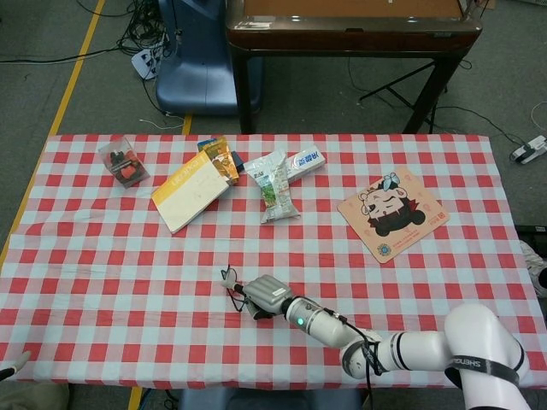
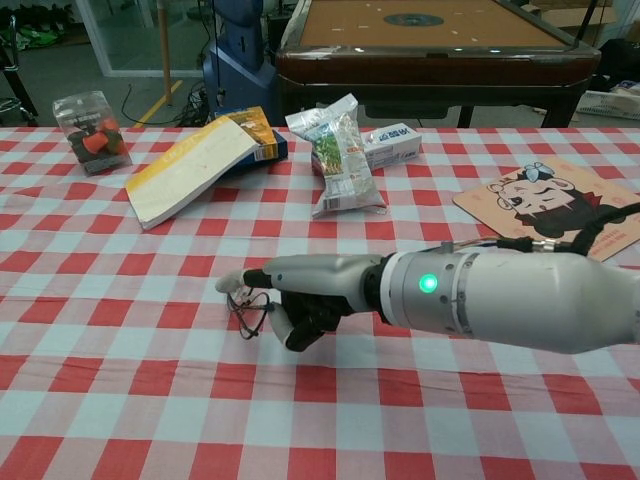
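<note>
red-white checked tablecloth (image 1: pixel 102 256), yellow — white book (image 1: pixel 191 193)

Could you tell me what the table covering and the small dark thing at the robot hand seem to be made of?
The tablecloth looks like thin woven cloth or plastic sheet, matte, red and white checked; shallow creases show. The thin-framed glasses at the right robot hand look like metal or plastic: they have two round rims and thin temple arms. Which of the two cannot be told.

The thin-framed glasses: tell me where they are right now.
In both views the thin-framed glasses are held over the checked tablecloth near the front edge, left of centre, at the right hand's fingertips, well in front of the yellow-edged book.
</note>
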Controlling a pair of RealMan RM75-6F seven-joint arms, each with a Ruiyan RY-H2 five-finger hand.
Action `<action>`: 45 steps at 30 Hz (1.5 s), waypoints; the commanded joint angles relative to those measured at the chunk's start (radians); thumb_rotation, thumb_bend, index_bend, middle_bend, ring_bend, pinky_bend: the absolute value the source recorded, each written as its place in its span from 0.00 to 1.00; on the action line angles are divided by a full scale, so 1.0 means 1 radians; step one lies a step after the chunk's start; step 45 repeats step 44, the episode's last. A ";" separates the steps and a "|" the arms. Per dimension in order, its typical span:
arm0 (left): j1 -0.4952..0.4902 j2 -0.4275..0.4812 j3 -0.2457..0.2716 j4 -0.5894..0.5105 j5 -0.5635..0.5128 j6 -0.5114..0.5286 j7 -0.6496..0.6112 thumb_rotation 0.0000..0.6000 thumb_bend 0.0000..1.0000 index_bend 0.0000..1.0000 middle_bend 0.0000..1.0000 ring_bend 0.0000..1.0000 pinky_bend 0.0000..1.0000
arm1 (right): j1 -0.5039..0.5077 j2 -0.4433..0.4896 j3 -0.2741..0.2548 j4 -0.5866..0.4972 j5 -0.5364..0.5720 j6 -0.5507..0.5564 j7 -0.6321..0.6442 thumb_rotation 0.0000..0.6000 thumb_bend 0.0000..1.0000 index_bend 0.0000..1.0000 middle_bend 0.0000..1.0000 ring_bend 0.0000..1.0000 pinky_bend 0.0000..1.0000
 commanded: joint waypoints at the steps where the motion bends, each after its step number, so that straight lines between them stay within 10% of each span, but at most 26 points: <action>1: -0.001 0.000 0.000 -0.001 0.001 -0.002 0.001 1.00 0.16 0.00 0.00 0.00 0.00 | -0.034 0.058 0.005 -0.058 -0.048 0.052 0.017 1.00 0.87 0.00 1.00 1.00 0.98; 14: -0.006 0.009 -0.002 -0.016 0.010 0.003 0.006 1.00 0.16 0.00 0.00 0.00 0.00 | -0.149 0.265 -0.048 -0.194 -0.134 0.208 -0.028 1.00 0.86 0.00 1.00 1.00 0.98; 22: -0.018 0.011 -0.008 -0.023 0.015 -0.002 0.009 1.00 0.16 0.00 0.00 0.00 0.00 | -0.335 0.397 -0.136 -0.283 -0.180 0.508 -0.229 1.00 0.81 0.00 0.93 0.98 0.97; 28: -0.041 0.008 -0.017 -0.035 0.022 -0.018 0.033 1.00 0.16 0.00 0.00 0.00 0.00 | -0.514 0.442 -0.190 -0.301 -0.232 0.761 -0.290 1.00 0.71 0.00 0.73 0.76 0.90; 37: -0.071 0.008 -0.021 -0.076 0.040 -0.032 0.085 1.00 0.16 0.00 0.00 0.00 0.00 | -0.702 0.507 -0.225 -0.276 -0.277 0.946 -0.224 1.00 0.57 0.00 0.29 0.28 0.53; 45: -0.082 0.013 -0.018 -0.104 0.049 -0.033 0.112 1.00 0.16 0.00 0.00 0.00 0.00 | -0.770 0.523 -0.221 -0.256 -0.312 0.981 -0.188 1.00 0.57 0.00 0.26 0.23 0.45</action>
